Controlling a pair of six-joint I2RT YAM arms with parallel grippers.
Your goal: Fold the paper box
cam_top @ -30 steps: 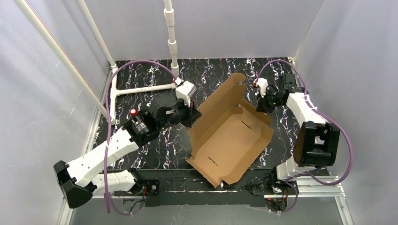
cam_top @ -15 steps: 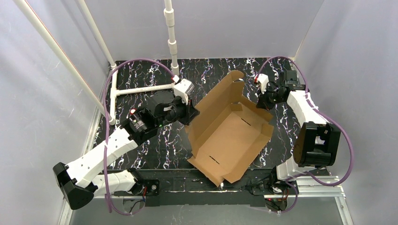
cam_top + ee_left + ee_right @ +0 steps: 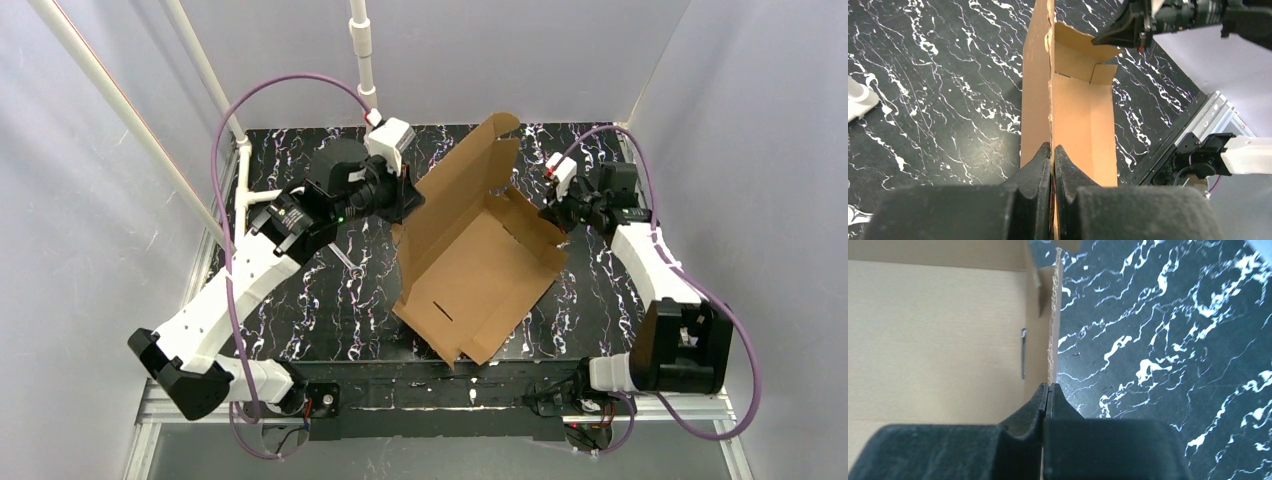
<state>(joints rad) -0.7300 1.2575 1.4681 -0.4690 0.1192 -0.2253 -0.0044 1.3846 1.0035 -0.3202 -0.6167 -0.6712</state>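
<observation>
**A:** At far left of the top view, found a white pipe frame [image 3: 363,60] rising from the marbled table [image 3: 330,300], clear of the work. Noted any change beside it?

**B:** Saw the left gripper [image 3: 405,197] carried farther from the arm bases than a second earlier, pinched tight on the long raised flap of the paper box [image 3: 480,265]. Confirmed it from the left wrist view: fingers [image 3: 1038,160] pressed together on the cardboard's edge. Judged that flap steeper, nearer upright.

**A:** And the box itself?

**B:** Located it mid-table between the two arms, turned askew, with its near corner drawn back from the table's near edge. Could not tell whether the floor panel lay flat or hung partly lifted.

**A:** Farther right?

**B:** Found the right gripper [image 3: 550,212] clamped on the short end wall, slightly raised and turned. Saw the same closed pinch from its own wrist view. Judged the shell half-formed: walls rising, with side tabs and lid not yet tucked.

**A:** Obstacles?

**B:** Marked the pipe frame close behind the left arm and judged it a limit on further swing. Flagged possible buckling or tearing at either pinched edge.
</observation>
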